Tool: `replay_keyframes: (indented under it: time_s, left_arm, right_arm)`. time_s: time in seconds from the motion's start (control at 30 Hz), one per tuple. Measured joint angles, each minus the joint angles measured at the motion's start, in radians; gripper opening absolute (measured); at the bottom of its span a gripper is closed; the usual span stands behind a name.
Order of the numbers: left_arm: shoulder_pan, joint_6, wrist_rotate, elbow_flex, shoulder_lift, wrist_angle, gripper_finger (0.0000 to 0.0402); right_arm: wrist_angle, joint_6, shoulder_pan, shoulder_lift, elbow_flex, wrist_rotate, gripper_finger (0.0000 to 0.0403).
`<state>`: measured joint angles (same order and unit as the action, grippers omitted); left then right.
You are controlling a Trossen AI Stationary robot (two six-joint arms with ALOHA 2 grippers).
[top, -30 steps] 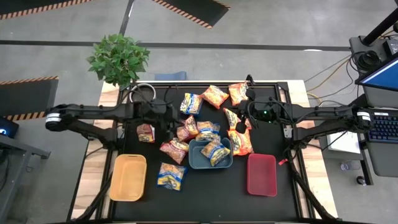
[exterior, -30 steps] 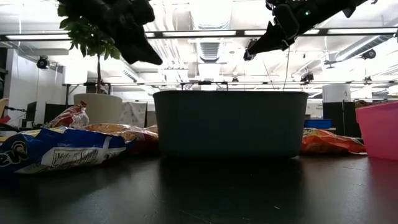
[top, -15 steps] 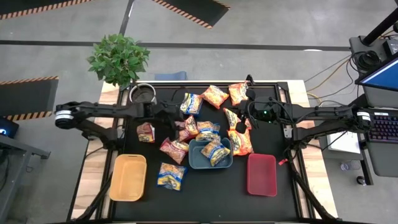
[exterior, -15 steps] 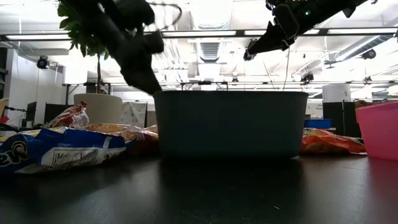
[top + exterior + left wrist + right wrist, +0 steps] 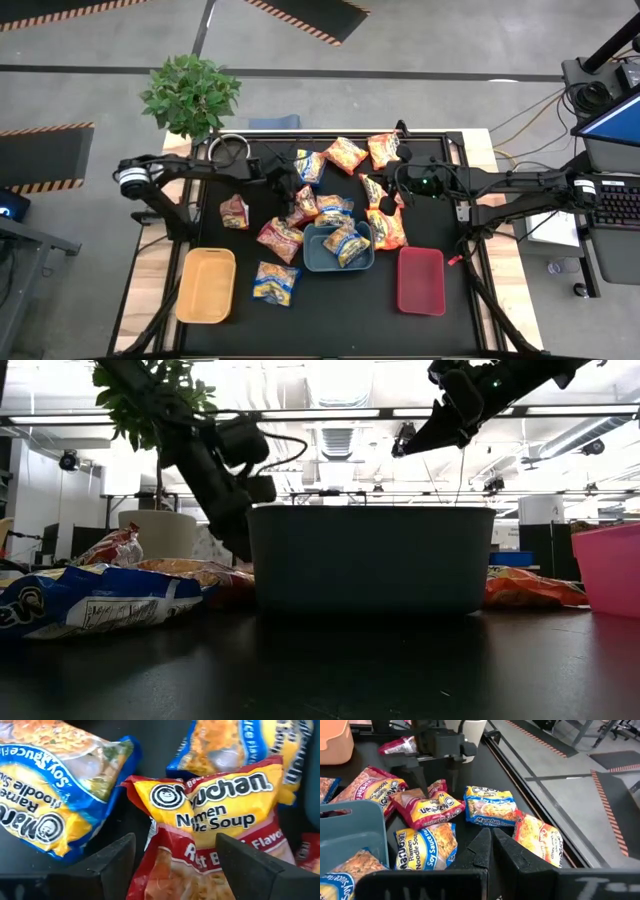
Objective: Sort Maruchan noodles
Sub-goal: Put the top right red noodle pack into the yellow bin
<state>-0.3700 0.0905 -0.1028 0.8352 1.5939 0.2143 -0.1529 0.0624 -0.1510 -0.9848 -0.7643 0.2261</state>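
Note:
Several Maruchan noodle packets lie loose across the middle of the black table. My left gripper (image 5: 291,194) is open, low over a red beef packet (image 5: 215,830) that lies flat beside blue soy-sauce packets (image 5: 55,805). Its two fingers stand astride the packet's near part. The right wrist view shows that gripper (image 5: 436,777) coming down on the red packet (image 5: 425,807). My right gripper (image 5: 490,847) is shut, holds nothing, and hovers high (image 5: 400,448) over the orange packets (image 5: 385,228) at the centre right. My left gripper comes at the red packet from above, fingers pointing down, one finger (image 5: 115,860) off its edge and the other (image 5: 250,867) over its printed face. Whether either finger touches the wrapper I cannot tell. The packet lies flat on the table.
A blue tray (image 5: 312,262) at the centre front holds one blue packet. A yellow tray (image 5: 205,285) sits at the front left and a red tray (image 5: 420,280) at the front right. A potted plant (image 5: 190,95) stands at the far left corner.
My left gripper has gone toward the table's right edge and down, from beside the lone red packet at the left to low over the red packet near the blue tray. My right arm has kept still.

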Motion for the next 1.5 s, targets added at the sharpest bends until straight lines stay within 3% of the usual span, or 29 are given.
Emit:
replay_keyframes:
  time_s: [0.23, 0.53, 0.8, 1.17, 1.4, 1.5]
  left_arm:
    - [-0.023, 0.06, -0.054, 0.002, 0.052, -0.017, 0.0191]
    - [-0.023, 0.11, -0.049, 0.002, 0.04, -0.017, 0.0015]
    - [-0.001, 0.175, -0.038, -0.002, -0.034, -0.001, 0.0001]
    - [0.078, 0.214, -0.022, -0.002, -0.279, -0.007, 0.0]
    - [0.202, 0.182, -0.007, 0.028, -0.46, 0.005, 0.0]
    - [0.295, 0.159, 0.049, 0.093, -0.514, 0.09, 0.0]
  right_arm:
    - [0.0, -0.045, 0.0, 0.0, 0.024, -0.002, 0.0009]
    - [0.001, -0.102, 0.0, 0.0, 0.049, -0.002, 0.0009]
    - [0.001, -0.134, 0.002, 0.0, 0.056, -0.022, 0.0009]
    - [0.001, -0.14, 0.002, 0.0, 0.056, -0.025, 0.0009]
    - [0.008, -0.116, 0.002, 0.0, 0.056, -0.025, 0.0009]
    - [0.012, -0.104, 0.002, 0.0, 0.056, -0.024, 0.0009]
